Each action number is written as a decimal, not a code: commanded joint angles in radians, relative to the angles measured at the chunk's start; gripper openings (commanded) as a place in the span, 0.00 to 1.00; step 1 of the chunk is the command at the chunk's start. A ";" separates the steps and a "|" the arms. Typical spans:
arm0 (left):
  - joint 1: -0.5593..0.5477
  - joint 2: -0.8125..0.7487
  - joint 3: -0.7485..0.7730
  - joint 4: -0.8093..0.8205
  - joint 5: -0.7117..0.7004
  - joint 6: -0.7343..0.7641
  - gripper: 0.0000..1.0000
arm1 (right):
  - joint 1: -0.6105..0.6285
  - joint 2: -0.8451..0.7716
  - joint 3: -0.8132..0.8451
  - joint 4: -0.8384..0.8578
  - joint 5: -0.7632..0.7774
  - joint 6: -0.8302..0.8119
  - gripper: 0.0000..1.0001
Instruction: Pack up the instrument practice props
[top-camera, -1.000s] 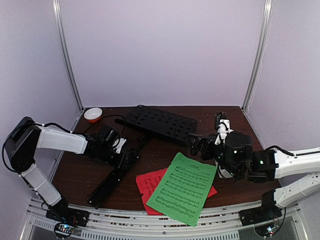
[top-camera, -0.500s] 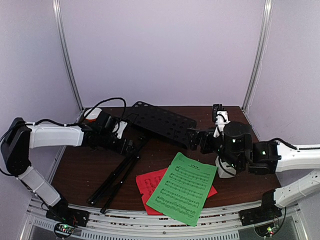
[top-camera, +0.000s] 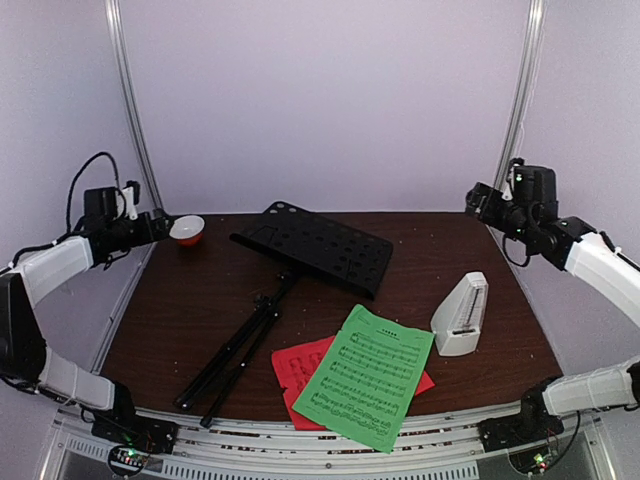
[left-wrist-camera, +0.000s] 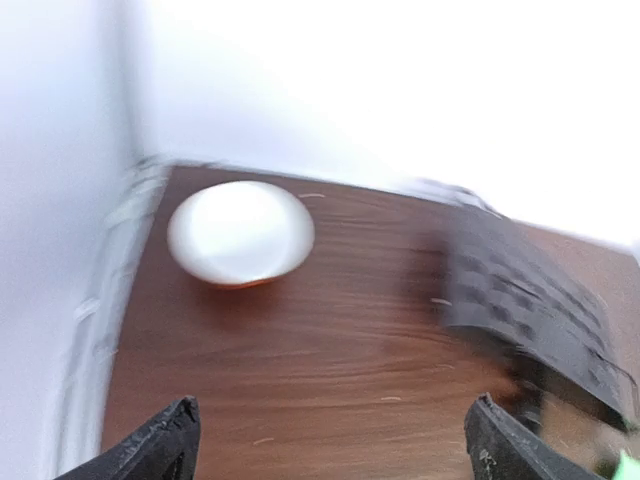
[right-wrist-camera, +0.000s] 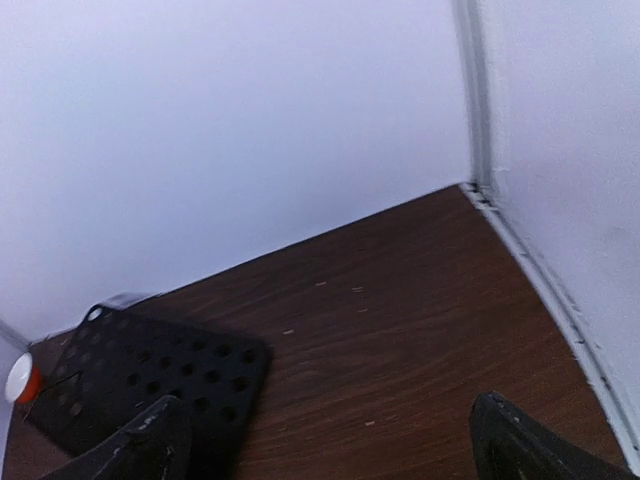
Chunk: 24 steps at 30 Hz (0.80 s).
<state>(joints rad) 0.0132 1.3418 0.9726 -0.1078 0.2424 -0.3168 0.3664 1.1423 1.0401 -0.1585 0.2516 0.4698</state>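
The black music stand lies flat on the table, its perforated desk (top-camera: 322, 246) toward the back and its folded tripod legs (top-camera: 235, 350) pointing to the near left. A white pyramid metronome (top-camera: 461, 316) stands upright at the right. The green sheet-music page (top-camera: 366, 376) lies over the red page (top-camera: 296, 371) near the front edge. My left gripper (top-camera: 158, 227) hovers open at the far left, holding nothing; its wrist view shows the stand's desk (left-wrist-camera: 530, 300) to the right. My right gripper (top-camera: 478, 200) is raised at the far right, open and empty, looking down on the desk (right-wrist-camera: 150, 375).
A small orange-and-white bowl (top-camera: 186, 229) sits in the back left corner, just ahead of the left gripper (left-wrist-camera: 330, 452), where the bowl (left-wrist-camera: 240, 232) fills the upper left. White walls and metal corner posts (top-camera: 135, 110) close in the table (top-camera: 180, 320).
The left gripper opened, let go of the stand's legs and drew back to the far left by the bowl. The right arm lifted away to the far right, uncovering the metronome.
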 joint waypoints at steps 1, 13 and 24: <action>0.191 -0.149 -0.211 0.159 -0.077 -0.082 0.96 | -0.315 -0.067 -0.107 -0.014 -0.175 -0.019 1.00; 0.199 -0.286 -0.723 0.764 -0.286 0.066 0.97 | -0.468 -0.128 -0.804 0.902 -0.079 -0.178 1.00; 0.199 -0.021 -0.750 1.140 -0.130 0.147 0.96 | -0.468 0.055 -0.950 1.301 -0.151 -0.263 1.00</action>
<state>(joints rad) 0.2161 1.2549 0.2153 0.8116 0.0395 -0.2058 -0.0978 1.1572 0.1108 0.9321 0.1215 0.2485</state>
